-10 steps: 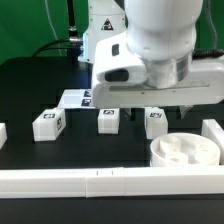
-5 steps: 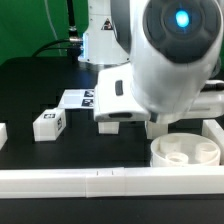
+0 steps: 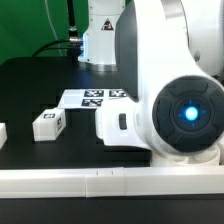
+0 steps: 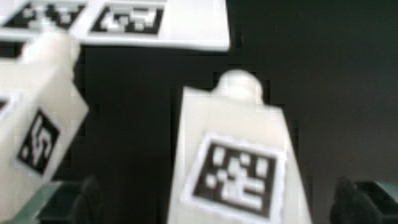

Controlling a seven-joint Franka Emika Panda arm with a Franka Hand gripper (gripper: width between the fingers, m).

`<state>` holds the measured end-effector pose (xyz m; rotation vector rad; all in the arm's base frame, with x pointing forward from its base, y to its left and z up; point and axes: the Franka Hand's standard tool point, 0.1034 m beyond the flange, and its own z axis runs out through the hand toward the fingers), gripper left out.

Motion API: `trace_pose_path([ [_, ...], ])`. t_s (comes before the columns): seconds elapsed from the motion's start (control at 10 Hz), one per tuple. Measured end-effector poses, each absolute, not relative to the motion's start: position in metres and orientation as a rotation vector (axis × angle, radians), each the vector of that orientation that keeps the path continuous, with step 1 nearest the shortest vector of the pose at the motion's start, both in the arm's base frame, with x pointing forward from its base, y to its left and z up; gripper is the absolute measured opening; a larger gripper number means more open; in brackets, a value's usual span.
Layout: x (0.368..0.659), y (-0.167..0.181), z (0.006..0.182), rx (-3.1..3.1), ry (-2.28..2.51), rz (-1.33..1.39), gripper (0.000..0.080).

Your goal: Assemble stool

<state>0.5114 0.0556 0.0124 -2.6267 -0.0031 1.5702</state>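
Note:
In the wrist view a white block leg (image 4: 240, 150) with a black-and-white tag lies between my fingers. My gripper (image 4: 217, 205) is open, with one dark fingertip (image 4: 71, 202) on each side of the leg and a gap to it on both sides. A second leg (image 4: 39, 110) lies beside it. In the exterior view a third leg (image 3: 47, 123) lies apart at the exterior view's left. My arm's body (image 3: 170, 110) fills the exterior view's right and hides the gripper, the round seat and the two other legs.
The marker board (image 3: 95, 97) lies behind the legs and also shows in the wrist view (image 4: 125, 25). A long white border rail (image 3: 90, 182) runs along the front, and a short rail piece (image 3: 3, 133) sits at the exterior view's left edge.
My arm has come down and swung toward the camera. It now covers the seat and two legs that showed before.

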Motion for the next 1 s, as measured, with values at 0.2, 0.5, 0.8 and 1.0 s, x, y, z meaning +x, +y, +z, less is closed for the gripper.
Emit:
trace_pose_path([
  [0.2, 0.512, 0.056, 0.007, -2.637, -0.011, 1.544, 0.0381],
  [0.5, 0.513, 0.058, 0.007, -2.645, -0.014, 1.533, 0.0324],
  [0.8, 0.520, 0.061, 0.030, -2.644, -0.035, 1.523, 0.0324],
  [1.0, 0.524, 0.062, 0.063, -2.628, -0.065, 1.544, 0.0324],
])
